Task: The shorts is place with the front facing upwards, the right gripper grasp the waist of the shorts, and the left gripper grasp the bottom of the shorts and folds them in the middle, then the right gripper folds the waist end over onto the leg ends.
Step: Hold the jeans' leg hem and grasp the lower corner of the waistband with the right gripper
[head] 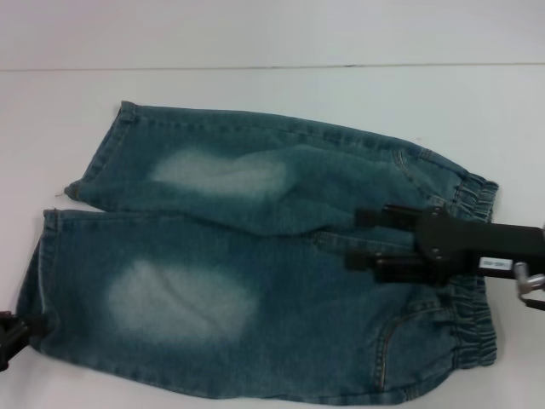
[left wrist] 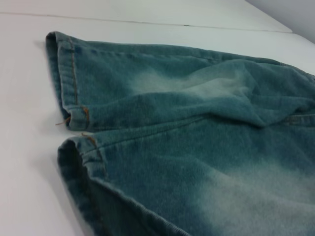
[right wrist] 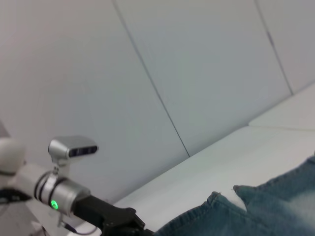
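1. The shorts [head: 255,273] lie flat on the white table [head: 255,94], front up, long axis running left-right across the head view: the waist [head: 473,281] on the robot's right, the leg ends [head: 60,247] on its left.
2. The right gripper [head: 358,239] is over the crotch area, inboard of the waist, fingers pointing along the shorts toward the legs. The fingers are spread apart with nothing between them. Whether the tips touch the denim I can't tell.
3. The left gripper [head: 10,334] is at the table's left edge, just beside the near leg's hem. Only a black sliver shows, so I can't tell whether it's released or clenched. The left wrist view shows both hems [left wrist: 74,113] close up, tan stitching, no fingers in frame.
4. Key relation: the waist lies behind the right fingers, toward the arm's own base, so I'd judge the right must back off or re-aim to get the band. The left is already next to its target.
5. Writing: a small white label [head: 494,265] on the right gripper body, text unreadable. No brand visible on the shorts.
6. The right wrist view shows the left arm's silver wrist, green light on.
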